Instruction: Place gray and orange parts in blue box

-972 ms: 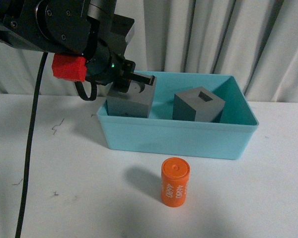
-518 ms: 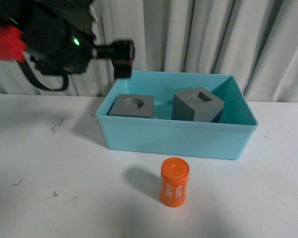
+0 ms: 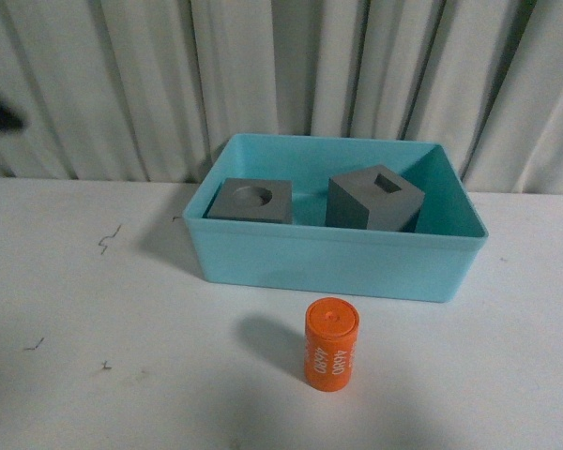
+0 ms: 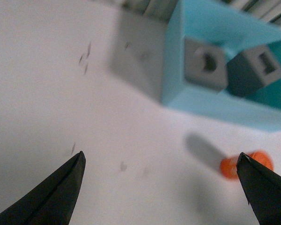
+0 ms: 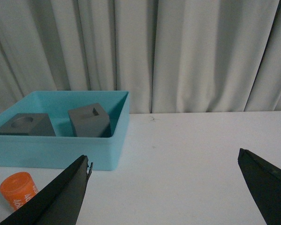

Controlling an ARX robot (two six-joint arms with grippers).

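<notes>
I see both matte gray cubes inside the light blue box (image 3: 338, 272). The round-recess cube (image 3: 251, 201) lies flat at its left end, and the square-recess cube (image 3: 373, 199) sits right of it, corner toward me. The orange cylinder (image 3: 331, 344), with white digits, stands upright outside, near the front wall.

round-recess gray cube (image 3: 251, 201) and square-recess gray cube (image 3: 373, 199) sit in the blue box (image 3: 338, 267); orange cylinder (image 3: 331, 345) stands upright outside.

1. Front view: soft, even light and sharp focus. The cylinder (image 3: 331, 344) and box (image 3: 338, 262) cast dim shadows leftward on the table (image 3: 94, 309).
2. Left wrist view: blurred throughout — edges smeared.
3. Right wrist view: clear — curtain (image 5: 178, 56) evenly lit.
</notes>
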